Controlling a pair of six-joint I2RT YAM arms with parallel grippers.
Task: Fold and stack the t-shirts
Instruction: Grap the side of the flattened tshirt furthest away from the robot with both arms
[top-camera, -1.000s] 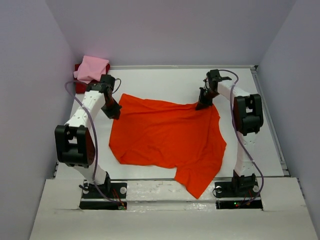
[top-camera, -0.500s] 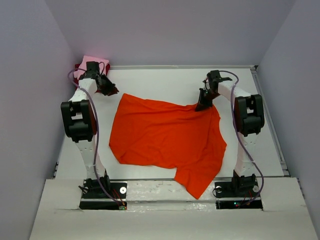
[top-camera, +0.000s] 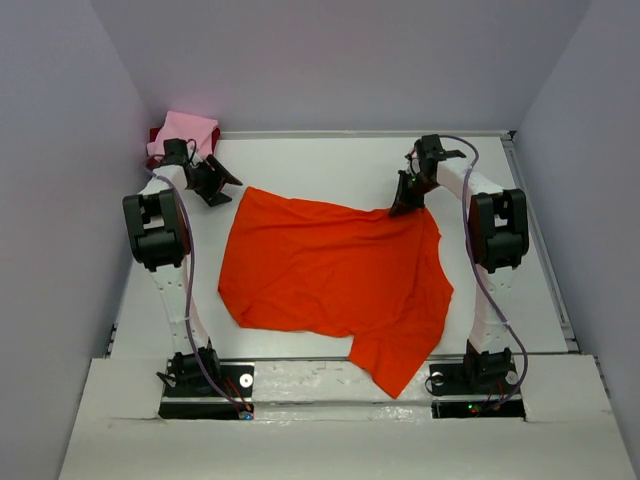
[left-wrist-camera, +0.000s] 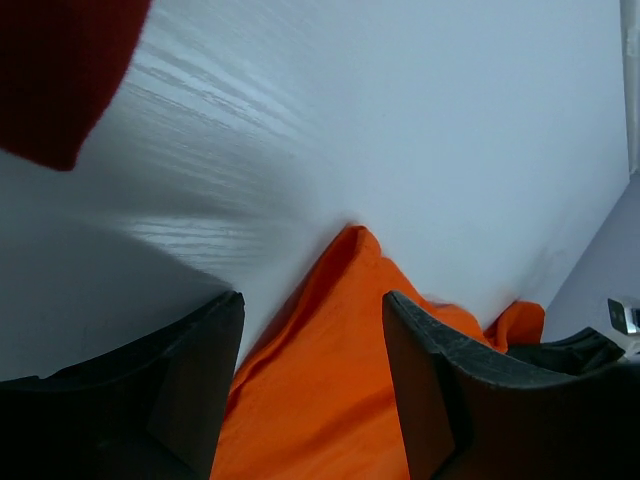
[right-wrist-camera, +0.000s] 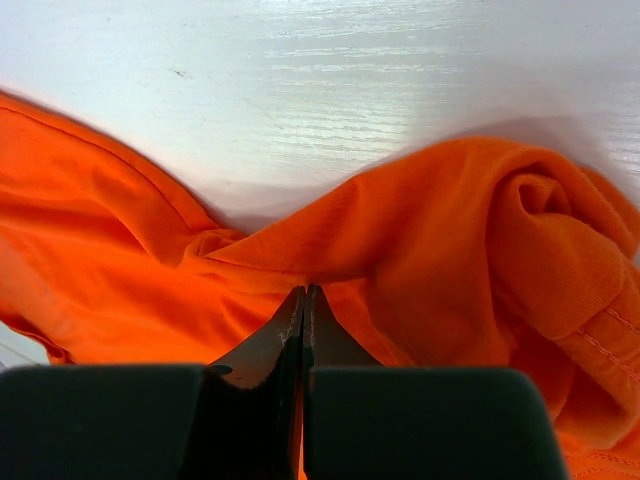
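The bright orange-red t-shirt (top-camera: 335, 275) lies spread on the white table, one part hanging over the near edge. My right gripper (top-camera: 405, 205) is shut on its far right corner; in the right wrist view the jaws (right-wrist-camera: 305, 292) pinch bunched orange cloth (right-wrist-camera: 470, 230). My left gripper (top-camera: 215, 185) stands open just off the shirt's far left corner. In the left wrist view that corner (left-wrist-camera: 345, 260) lies on the table below the gap between the fingers (left-wrist-camera: 195, 370). The folded light pink t-shirt (top-camera: 187, 132) rests on the dark red t-shirt (top-camera: 157, 134) in the far left corner.
Grey walls close in the table (top-camera: 330, 160) on the left, back and right. The dark red t-shirt (left-wrist-camera: 55, 70) shows at the upper left of the left wrist view, close to the left gripper. Both arm bases sit at the near edge.
My left gripper has come down from above the shirt's left edge, opened, and swung back and left toward the folded stack. The right gripper and the shirt have stayed put.
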